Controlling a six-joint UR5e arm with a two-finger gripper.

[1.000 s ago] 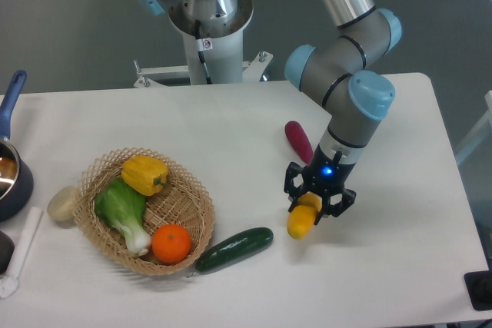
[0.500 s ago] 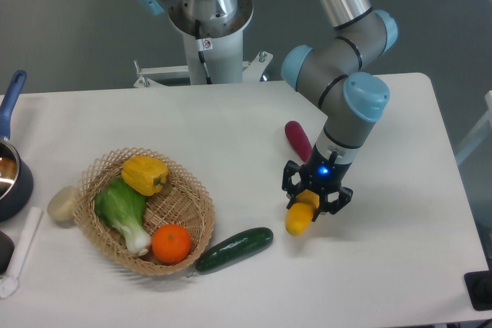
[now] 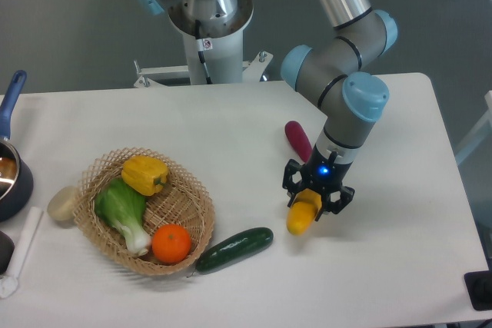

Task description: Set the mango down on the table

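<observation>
Camera view: tool (image 3: 313,207) gripping mango (image 3: 302,216) (bare table (image 3: 384,266) rightward), cucumber (image 3: 234,249) near left.

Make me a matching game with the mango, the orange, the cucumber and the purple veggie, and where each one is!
Things:
1. mango
2. orange
3. cucumber
4. purple vegetable

Places:
A. inside the wicker basket
B. on the table, just outside the basket's right edge
C. held between the fingers of the gripper
D. on the table behind the gripper, partly hidden by the arm

Pairs: 1-C, 2-A, 3-B, 4-D
</observation>
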